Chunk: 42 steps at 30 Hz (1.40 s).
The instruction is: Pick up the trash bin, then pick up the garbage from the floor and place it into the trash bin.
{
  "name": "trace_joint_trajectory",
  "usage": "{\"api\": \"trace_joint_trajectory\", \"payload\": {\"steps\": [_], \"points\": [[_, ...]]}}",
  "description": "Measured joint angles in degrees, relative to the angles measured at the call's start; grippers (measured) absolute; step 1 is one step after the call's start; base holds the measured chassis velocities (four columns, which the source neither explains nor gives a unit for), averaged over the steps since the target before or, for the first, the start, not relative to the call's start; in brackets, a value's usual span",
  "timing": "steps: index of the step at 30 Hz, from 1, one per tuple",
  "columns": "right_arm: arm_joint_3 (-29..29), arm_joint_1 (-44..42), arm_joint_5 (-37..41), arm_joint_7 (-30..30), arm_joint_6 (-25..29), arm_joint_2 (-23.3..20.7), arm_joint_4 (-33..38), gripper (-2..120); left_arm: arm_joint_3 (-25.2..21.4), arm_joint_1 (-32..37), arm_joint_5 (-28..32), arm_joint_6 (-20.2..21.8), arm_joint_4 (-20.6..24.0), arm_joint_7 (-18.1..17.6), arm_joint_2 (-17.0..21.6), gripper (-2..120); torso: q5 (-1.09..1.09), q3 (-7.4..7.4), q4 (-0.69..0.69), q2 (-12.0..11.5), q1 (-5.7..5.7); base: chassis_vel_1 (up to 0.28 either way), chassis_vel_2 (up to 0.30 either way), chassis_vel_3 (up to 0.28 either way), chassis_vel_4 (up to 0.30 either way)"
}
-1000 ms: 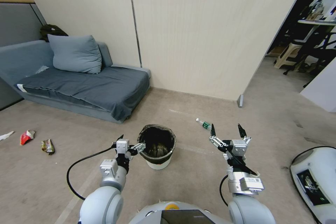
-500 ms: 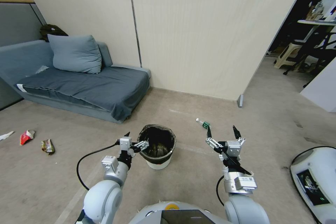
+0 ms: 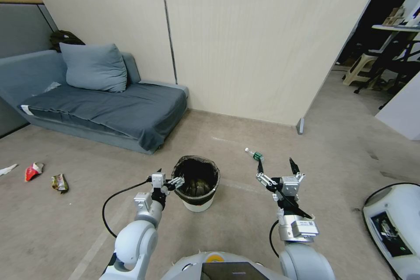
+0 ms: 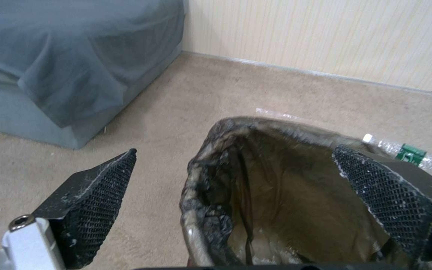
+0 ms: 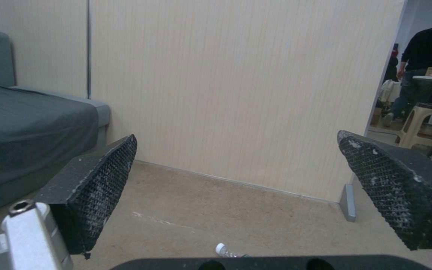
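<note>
We judge the pickup step underway: our left gripper [image 3: 167,181], jaws spread wide and empty, straddles the small white black-lined plastic trash bin [image 3: 196,182] rim, needing closure next, our right gripper [image 3: 275,169] open and empty.

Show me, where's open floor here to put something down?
Bare carpet lies between the trash bin and the sofa, and between the bin and the wall, apart from a bottle. It is tight at the bin's rim, where the open left gripper straddles it. Wrappers dot the far left. The open right gripper hovers beside.

Floor [image 3: 245,227] with bin [image 3: 196,182], wrappers [image 3: 34,170], bottle [image 3: 253,154].
</note>
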State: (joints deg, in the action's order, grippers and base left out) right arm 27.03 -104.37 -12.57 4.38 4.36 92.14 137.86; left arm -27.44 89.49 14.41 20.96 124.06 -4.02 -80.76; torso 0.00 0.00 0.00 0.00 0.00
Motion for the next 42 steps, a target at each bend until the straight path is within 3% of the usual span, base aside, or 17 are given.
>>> {"api": "trace_joint_trajectory", "payload": {"steps": [17,25,33,36,42], "points": [[0.06,-0.02,-0.15,-0.08,0.13,0.00,-0.22,100,-0.01,-1.56,-0.50,-0.48,-4.76,-1.09,-1.33,100,0.00,0.00,0.00,0.00,0.00,0.000,0.000,0.000,0.000],[-0.11,-0.13,-0.37,0.07,0.27,0.00,-0.58,100,-0.12,-2.77,-0.54,-0.97,-10.17,-1.42,-1.98,100,-0.02,0.00,0.00,0.00,0.00,0.000,0.000,0.000,0.000],[0.09,-0.23,-0.34,0.12,0.27,0.00,-0.41,100,0.33,-3.48,-0.53,-1.12,-12.62,-1.40,-2.48,97,0.00,0.00,0.00,0.00,0.00,0.000,0.000,0.000,0.000],[0.09,-0.29,-0.35,0.11,0.27,0.00,-0.40,100,0.62,-3.61,-0.21,-1.11,-13.31,-1.30,-2.65,94,0.00,0.00,0.00,0.00,0.00,0.000,0.000,0.000,0.000],[0.08,-0.39,-0.40,0.07,0.27,0.00,-0.26,100,1.19,-3.58,0.73,-0.26,-14.57,-1.17,-3.17,69,0.02,0.00,0.01,0.00,0.00,0.000,0.000,0.000,0.000]]}}
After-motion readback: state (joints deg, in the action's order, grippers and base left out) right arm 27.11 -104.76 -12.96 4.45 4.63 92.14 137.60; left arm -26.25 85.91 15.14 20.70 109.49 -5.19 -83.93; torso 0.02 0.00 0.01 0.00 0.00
